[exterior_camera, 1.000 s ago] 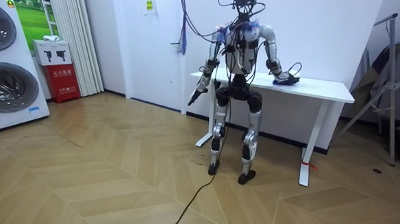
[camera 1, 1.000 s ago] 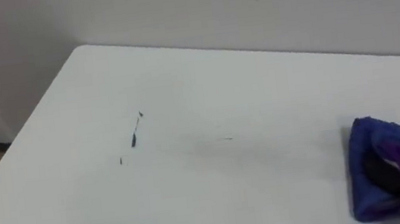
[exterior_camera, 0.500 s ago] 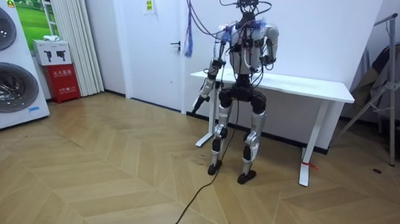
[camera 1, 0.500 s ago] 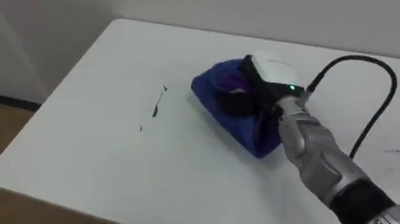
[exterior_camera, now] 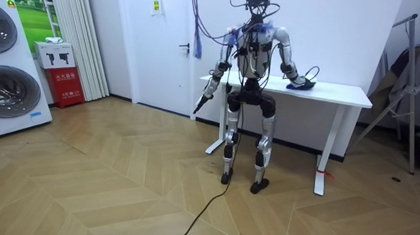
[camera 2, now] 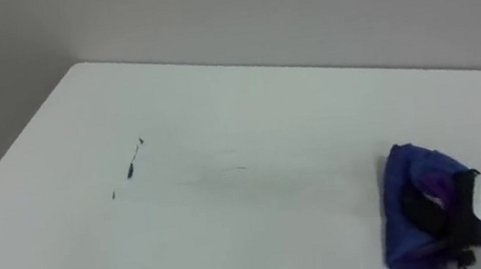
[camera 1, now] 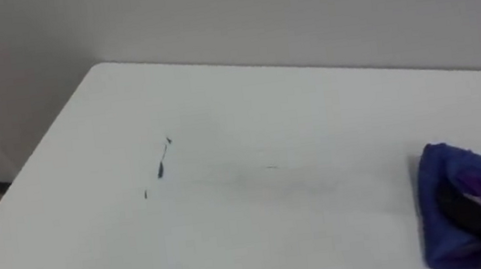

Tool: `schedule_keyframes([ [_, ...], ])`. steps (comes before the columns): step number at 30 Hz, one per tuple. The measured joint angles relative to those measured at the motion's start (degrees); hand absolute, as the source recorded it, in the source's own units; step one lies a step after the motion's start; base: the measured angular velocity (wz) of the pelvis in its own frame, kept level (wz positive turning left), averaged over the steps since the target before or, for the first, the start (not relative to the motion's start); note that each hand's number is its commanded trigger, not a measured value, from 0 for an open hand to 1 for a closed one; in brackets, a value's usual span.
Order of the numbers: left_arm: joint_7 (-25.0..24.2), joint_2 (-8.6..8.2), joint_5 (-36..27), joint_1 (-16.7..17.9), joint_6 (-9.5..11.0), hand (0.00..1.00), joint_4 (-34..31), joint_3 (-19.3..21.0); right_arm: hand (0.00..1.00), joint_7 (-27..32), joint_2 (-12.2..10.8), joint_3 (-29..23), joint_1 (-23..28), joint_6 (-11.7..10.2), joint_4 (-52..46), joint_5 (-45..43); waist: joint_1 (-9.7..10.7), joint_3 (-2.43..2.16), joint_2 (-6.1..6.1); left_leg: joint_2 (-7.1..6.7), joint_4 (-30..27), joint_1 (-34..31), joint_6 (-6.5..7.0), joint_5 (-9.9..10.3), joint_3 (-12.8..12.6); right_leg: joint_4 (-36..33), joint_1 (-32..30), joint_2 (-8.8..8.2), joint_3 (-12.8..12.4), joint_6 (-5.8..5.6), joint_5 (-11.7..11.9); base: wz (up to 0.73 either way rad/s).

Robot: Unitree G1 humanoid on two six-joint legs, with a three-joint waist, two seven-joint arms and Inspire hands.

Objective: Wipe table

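**Blue cloth** (camera 1: 438, 207): bunched, flat on white bench (camera 1: 310, 98), far to the right.
**Right hand** (camera 1: 478, 212): on top of cloth, dark fingers curled into the folds, gripping.
**3 small dark marks** (camera 1: 161, 167): left of centre, well apart from cloth, not yet wiped.
**Left hand** (exterior_camera: 199, 103): hanging beside body, clear of bench; fingers open.
**Likely risks:** bunched folds skimming over marks and smearing them; cloth slipping from grip mid-sweep; sweep stopping short of marks.
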State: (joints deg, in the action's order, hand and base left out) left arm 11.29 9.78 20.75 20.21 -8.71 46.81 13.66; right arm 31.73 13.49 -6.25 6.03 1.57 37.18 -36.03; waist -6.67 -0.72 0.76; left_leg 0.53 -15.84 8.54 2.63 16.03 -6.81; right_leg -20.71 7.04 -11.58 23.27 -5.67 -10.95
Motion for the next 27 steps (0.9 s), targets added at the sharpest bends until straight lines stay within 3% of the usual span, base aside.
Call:
schedule_keyframes([
  [2,1.85,0.08,-0.14,-3.83,0.24,0.0,3.44,-2.7,1.0,-2.09,-2.06,4.61,-5.08,7.19,-0.82,-0.3,-4.95,0.11,-0.41,2.31,-1.38,-0.54,-0.09,0.66,-4.69,-5.56,-3.27,-1.13,1.85,1.49,-0.02,-0.94],
  [3,2.18,0.17,-0.13,-5.0,0.29,0.0,4.71,-3.17,1.0,-3.18,-3.04,6.58,-6.43,9.11,-1.68,-0.47,-6.41,0.11,-0.42,3.02,-2.02,-0.89,-0.38,0.8,-5.71,-9.13,-4.18,-1.83,2.26,2.05,-0.4,-1.03],
  [4,2.36,0.22,-0.21,-6.93,0.76,0.0,7.41,-3.43,1.0,-5.79,-5.16,11.62,-10.01,11.48,-2.65,-2.04,-10.07,0.14,-0.38,4.26,-2.85,-1.42,-1.16,0.86,-7.44,-13.93,-5.04,-3.69,2.1,2.33,-1.91,-1.09],
  [5,2.49,0.29,-1.43,-8.66,1.3,0.0,8.97,-4.17,1.0,-8.88,-7.23,17.82,-15.25,11.84,-2.69,-5.12,-13.47,0.28,-0.22,5.12,-3.54,-2.73,-1.97,0.97,-7.81,-15.6,-5.72,-6.36,1.9,1.43,-3.5,-1.1],
  [6,2.5,0.31,-2.03,-9.05,1.3,0.0,9.29,-4.45,1.0,-10.29,-8.2,20.72,-18.35,11.63,-2.69,-6.24,-14.74,0.52,-0.03,5.4,-4.05,-3.79,-2.44,0.98,-7.7,-15.74,-5.9,-7.83,1.89,1.25,-3.64,-0.78],
  [7,2.5,0.41,-3.09,-9.9,1.7,0.0,10.06,-5.34,1.0,-12.29,-10.09,25.53,-23.91,9.93,-2.67,-8.93,-16.99,1.26,0.25,6.0,-5.5,-6.21,-3.27,1.0,-5.79,-13.9,-5.79,-10.38,1.87,1.05,-3.58,-0.33],
  [8,2.48,0.49,-3.65,-10.73,2.03,0.0,10.52,-6.05,1.0,-12.93,-10.3,27.53,-26.46,8.82,-2.65,-10.01,-18.18,1.55,0.31,6.1,-5.95,-7.61,-3.71,0.97,-3.81,-12.45,-5.79,-11.23,1.71,0.83,-3.47,0.0],
  [9,2.34,1.08,-4.93,-11.64,2.56,0.0,10.49,-7.89,1.0,-13.91,-10.35,30.27,-30.87,6.3,-2.05,-10.75,-19.93,1.66,0.27,6.92,-6.14,-10.17,-4.97,0.28,-1.04,-9.12,-5.73,-12.27,1.94,0.6,-3.26,0.6],
  [10,1.89,1.88,-5.01,-11.62,2.8,0.0,10.41,-9.07,1.0,-14.22,-10.19,30.04,-32.42,4.9,-2.13,-11.48,-19.84,1.61,0.35,7.83,-5.8,-12.37,-6.37,-0.94,2.45,-5.24,-5.17,-12.38,1.87,-0.42,-2.19,0.89],
  [11,1.74,2.34,-5.01,-11.43,2.77,0.0,10.32,-9.37,1.0,-14.01,-10.07,29.34,-32.52,4.7,-2.21,-11.2,-19.66,1.54,0.46,8.14,-5.66,-12.94,-7.1,-1.54,4.05,-2.88,-4.65,-12.28,1.74,-0.94,-1.66,1.28],
  [13,1.3,4.02,-4.89,-10.42,1.47,0.0,9.96,-9.13,1.0,-13.65,-8.22,26.42,-30.48,4.6,-0.09,-10.25,-17.75,1.5,1.28,10.15,-4.48,-13.48,-10.2,-3.38,8.05,3.4,-3.77,-11.98,1.75,-1.05,1.98,1.2],
  [14,1.09,4.6,-4.89,-10.17,1.14,0.0,9.84,-8.92,1.0,-13.62,-7.92,25.24,-29.36,4.48,0.87,-10.27,-16.58,1.53,1.57,10.95,-4.06,-13.47,-11.23,-3.93,8.46,4.1,-3.99,-11.57,1.47,-0.98,2.51,1.1],
  [15,0.67,5.49,-4.91,-9.53,0.76,0.0,8.8,-7.62,1.0,-13.31,-7.03,22.33,-25.98,3.5,2.54,-9.46,-14.52,1.59,2.39,13.1,-3.42,-13.36,-13.78,-5.34,7.72,3.91,-5.51,-9.86,0.78,-1.17,3.76,1.07],
  [16,0.63,5.52,-4.91,-7.98,0.93,0.0,8.49,-5.89,1.0,-11.63,-6.72,17.86,-20.84,0.85,1.95,-6.49,-11.71,1.07,2.18,16.02,-2.79,-12.6,-15.85,-7.04,6.16,0.38,-5.92,-7.98,0.56,-4.65,2.28,0.86],
  [17,0.64,5.21,-4.92,-6.74,1.22,0.0,8.47,-5.01,1.0,-10.89,-6.2,16.54,-18.6,-0.16,1.49,-6.48,-10.45,0.78,2.11,17.65,-2.32,-11.98,-15.08,-7.79,4.76,-1.06,-5.88,-6.8,0.6,-4.48,0.23,0.47],
  [18,0.46,4.31,-4.73,-3.92,1.28,0.0,8.4,-4.13,1.0,-9.82,-4.29,13.42,-13.93,-2.19,0.38,-6.12,-7.56,0.66,2.06,19.49,-1.84,-10.93,-12.4,-9.56,2.06,-2.7,-5.54,-5.1,1.01,-2.39,-2.36,0.23],
  [19,0.35,3.57,-4.71,-1.74,1.23,0.0,8.3,-3.52,1.0,-8.54,-1.71,9.4,-9.32,-3.48,-0.88,-5.03,-4.7,0.59,1.93,19.57,-2.68,-10.77,-11.84,-9.94,-1.24,-2.47,-4.67,-3.57,1.87,-1.19,-3.35,0.37],
  [20,0.33,2.88,-4.37,-0.5,1.17,0.0,8.23,-2.14,1.0,-7.84,0.12,5.45,-5.57,-3.43,-2.04,-3.74,-2.57,0.45,1.57,19.05,-3.76,-10.95,-11.83,-9.94,-3.9,-1.93,-3.98,-2.38,3.07,-0.23,-3.86,0.34],
  [21,0.32,2.5,-3.77,-0.01,1.13,0.0,8.14,-1.39,1.0,-7.45,1.0,3.67,-4.16,-3.43,-2.23,-3.41,-1.97,0.72,2.41,18.46,-4.48,-10.96,-11.8,-9.91,-4.96,-1.95,-3.99,-2.11,3.18,0.33,-4.16,0.17],
  [22,0.22,1.93,-3.48,0.77,1.1,0.0,7.8,-0.82,1.0,-7.25,2.74,1.62,-1.95,-3.46,-2.37,-2.37,-0.92,0.54,2.18,16.92,-7.27,-11.32,-10.48,-8.88,-5.59,-1.82,-3.74,-1.44,3.26,1.75,-4.65,-0.04],
  [23,-0.06,1.8,-3.48,0.91,1.09,0.0,7.82,-0.85,1.0,-7.28,3.28,0.96,-1.16,-3.46,-2.34,-1.87,-0.6,0.57,2.23,15.95,-9.0,-11.71,-9.62,-7.93,-5.5,-1.52,-3.53,-0.99,3.12,2.43,-4.72,-0.12],
  [25,-0.65,1.5,-3.43,0.64,1.14,0.0,7.84,-2.25,1.0,-7.85,3.86,0.49,-1.0,-3.45,-1.68,1.44,-1.11,0.57,1.8,10.53,-11.99,-12.58,-6.47,-3.98,-5.35,0.0,-2.69,0.66,1.44,4.11,-4.66,-0.31],
  [26,-0.68,1.34,-3.23,0.56,1.14,0.0,7.83,-2.97,1.0,-8.48,3.67,0.68,-1.59,-3.42,-1.72,1.8,-1.6,0.55,1.42,9.41,-11.86,-12.65,-5.79,-3.46,-5.42,-0.02,-2.77,0.94,1.32,4.65,-4.68,-0.64],
  [27,-0.68,0.31,-3.07,0.28,1.13,0.0,7.87,-3.2,1.0,-9.55,3.3,1.85,-3.6,-2.66,-1.89,1.78,-2.91,0.87,1.15,7.41,-10.65,-12.49,-5.07,-3.01,-5.4,-0.12,-3.32,1.79,-0.53,5.49,-4.56,-1.0],
])
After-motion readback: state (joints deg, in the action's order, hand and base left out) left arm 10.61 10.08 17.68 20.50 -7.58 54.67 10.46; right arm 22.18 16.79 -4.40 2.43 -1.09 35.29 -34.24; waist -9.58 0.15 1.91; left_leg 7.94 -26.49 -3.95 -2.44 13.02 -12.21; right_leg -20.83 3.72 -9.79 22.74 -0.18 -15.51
